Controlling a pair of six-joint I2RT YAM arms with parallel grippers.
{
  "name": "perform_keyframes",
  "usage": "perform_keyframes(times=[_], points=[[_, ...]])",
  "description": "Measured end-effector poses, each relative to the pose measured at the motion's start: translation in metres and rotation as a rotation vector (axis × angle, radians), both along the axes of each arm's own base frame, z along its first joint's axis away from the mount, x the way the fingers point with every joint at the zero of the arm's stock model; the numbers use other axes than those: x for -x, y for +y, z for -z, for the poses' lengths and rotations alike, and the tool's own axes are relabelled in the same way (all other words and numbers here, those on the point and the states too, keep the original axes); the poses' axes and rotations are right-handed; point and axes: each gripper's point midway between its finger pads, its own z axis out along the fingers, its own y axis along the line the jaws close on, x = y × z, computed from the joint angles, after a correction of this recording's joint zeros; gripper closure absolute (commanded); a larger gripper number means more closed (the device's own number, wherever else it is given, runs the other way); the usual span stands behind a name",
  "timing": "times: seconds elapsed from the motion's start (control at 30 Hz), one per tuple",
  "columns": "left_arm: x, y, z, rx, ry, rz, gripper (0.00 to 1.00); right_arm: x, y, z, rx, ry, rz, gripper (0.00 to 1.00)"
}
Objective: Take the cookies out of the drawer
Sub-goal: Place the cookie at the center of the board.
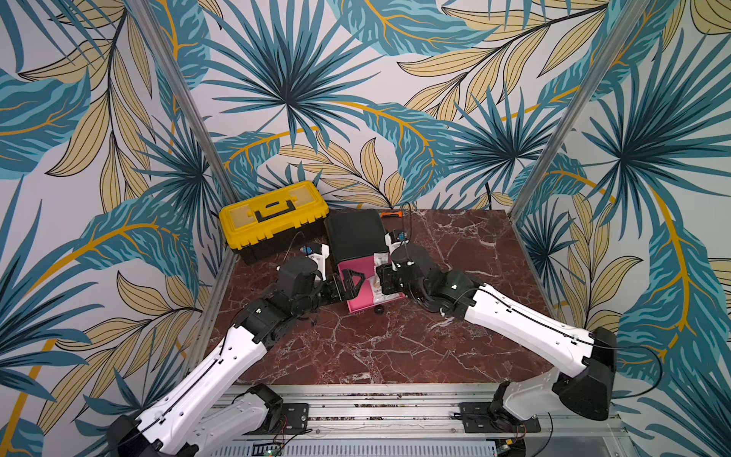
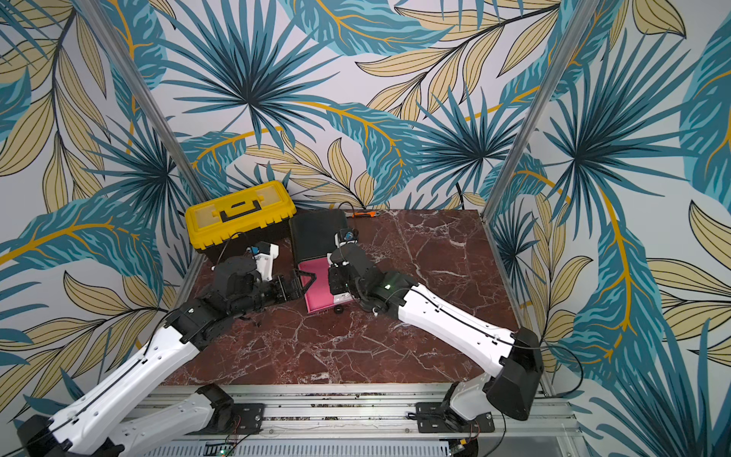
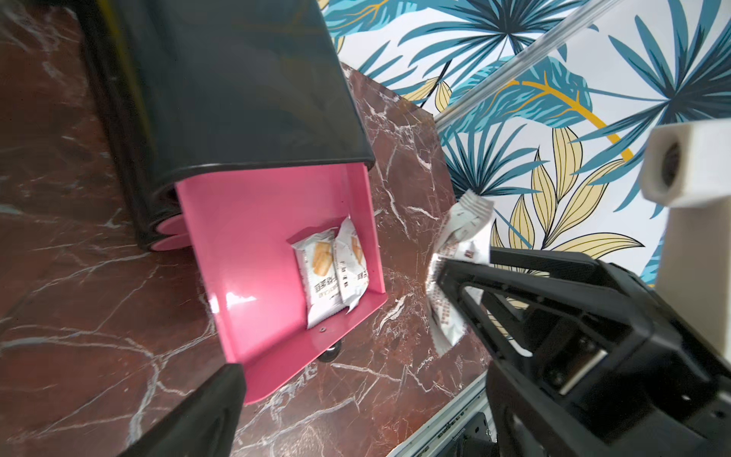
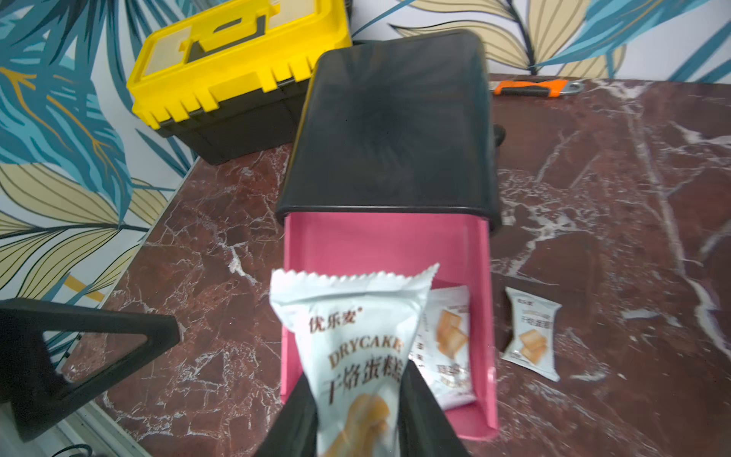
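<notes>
My right pincer is clamped on a white cookie packet, lifted over the pink drawer (two packets lie inside). Open counter at three o'clock, one packet lying there; black cabinet blocks twelve, my spread left pincer nine.

1. The toolbox sits in the back left corner of the worktop.
2. The cabinet stands just right of it; its drawer juts toward the front edge.
3. A pair of cookies lies in the drawer's front right corner.
4. A loose cookie lies on the worktop just right of the drawer.
5. The held cookie is in the right gripper above the drawer's front.
6. A hand tool lies at the back edge, right of the cabinet.
</notes>
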Motion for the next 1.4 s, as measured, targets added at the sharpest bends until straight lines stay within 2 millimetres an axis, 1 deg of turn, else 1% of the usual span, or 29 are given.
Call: perform_keyframes(times=[0.07, 0.1, 0.17, 0.23, 0.33, 0.43, 0.57, 0.7, 0.73, 0.8, 0.9, 1.03, 1.1, 1.3, 1.4], points=[[-0.005, -0.016, 0.002, -0.009, 0.001, 0.024, 0.0, -0.004, -0.027, 0.003, 0.015, 0.006, 0.043, 0.67], [-0.008, -0.024, 0.004, -0.013, 0.003, 0.038, 0.0, -0.007, -0.044, 0.006, 0.023, 0.011, 0.071, 0.67], [-0.011, -0.039, 0.008, -0.019, 0.004, 0.063, 0.0, -0.011, -0.073, 0.018, 0.043, 0.034, 0.123, 0.67], [-0.014, -0.051, 0.014, -0.023, 0.003, 0.079, 0.0, -0.016, -0.102, 0.035, 0.07, 0.069, 0.178, 0.67], [-0.019, -0.062, 0.018, -0.02, -0.007, 0.091, 0.0, -0.021, -0.132, 0.06, 0.11, 0.124, 0.226, 0.67], [-0.027, -0.067, 0.019, -0.013, -0.023, 0.084, 0.0, -0.027, -0.15, 0.083, 0.141, 0.182, 0.25, 0.67], [-0.038, -0.074, 0.023, -0.026, -0.026, 0.077, 0.0, -0.04, -0.163, 0.117, 0.158, 0.258, 0.262, 0.67], [-0.046, -0.076, 0.028, -0.046, -0.034, 0.064, 0.0, -0.056, -0.17, 0.16, 0.174, 0.352, 0.269, 0.68], [-0.047, -0.075, 0.028, -0.05, -0.037, 0.059, 0.0, -0.059, -0.17, 0.172, 0.179, 0.377, 0.265, 0.68], [-0.049, -0.072, 0.028, -0.055, -0.042, 0.049, 0.0, -0.061, -0.17, 0.19, 0.189, 0.413, 0.257, 0.68], [-0.054, -0.067, 0.029, -0.062, -0.044, 0.034, 0.0, -0.065, -0.166, 0.211, 0.2, 0.457, 0.24, 0.68], [-0.062, -0.052, 0.028, -0.071, -0.042, -0.007, 0.0, -0.07, -0.161, 0.225, 0.202, 0.478, 0.227, 0.68], [-0.062, -0.043, 0.02, -0.066, -0.057, -0.029, 0.0, -0.072, -0.161, 0.229, 0.202, 0.481, 0.227, 0.68], [-0.049, -0.01, -0.015, -0.028, -0.147, -0.095, 0.0, -0.08, -0.158, 0.234, 0.205, 0.478, 0.223, 0.67], [-0.042, 0.001, -0.018, -0.033, -0.152, -0.113, 0.0, -0.081, -0.157, 0.241, 0.21, 0.491, 0.218, 0.67]])
